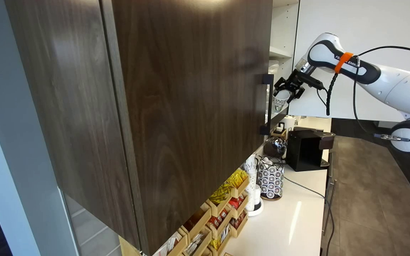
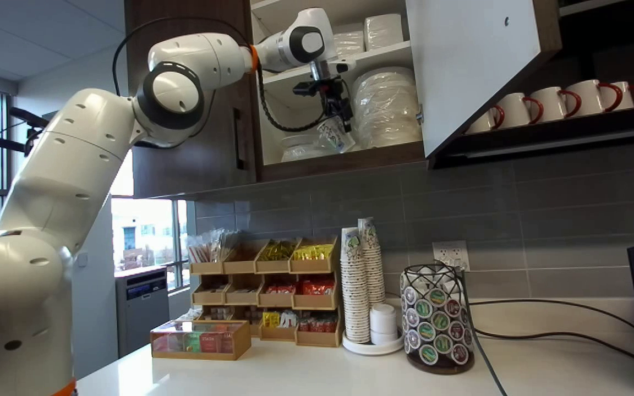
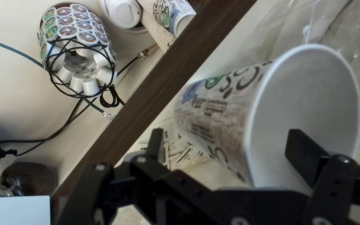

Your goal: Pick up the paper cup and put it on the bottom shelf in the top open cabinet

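Observation:
The paper cup (image 1: 280, 103) is white with a printed pattern and is tilted at the cabinet's opening. It also shows in an exterior view (image 2: 332, 135) and, large, in the wrist view (image 3: 214, 109). My gripper (image 3: 225, 134) has its fingers wide apart. One finger overlaps the cup's mouth; the other is left of the cup with a gap. The gripper also shows in both exterior views (image 1: 286, 93) (image 2: 340, 116). The bottom shelf (image 1: 281, 112) is a pale sliver under the cup; I cannot tell whether they touch. The top open cabinet (image 1: 190, 106) has a dark wood door.
Wrapped stacks of plates (image 2: 386, 107) stand on the shelf beside the cup. A white open door (image 2: 471, 60) borders the cabinet on one side. The cabinet's dark front edge (image 3: 164, 78) runs below. Cup stacks (image 2: 355, 291) and a pod holder (image 2: 438, 324) stand on the counter.

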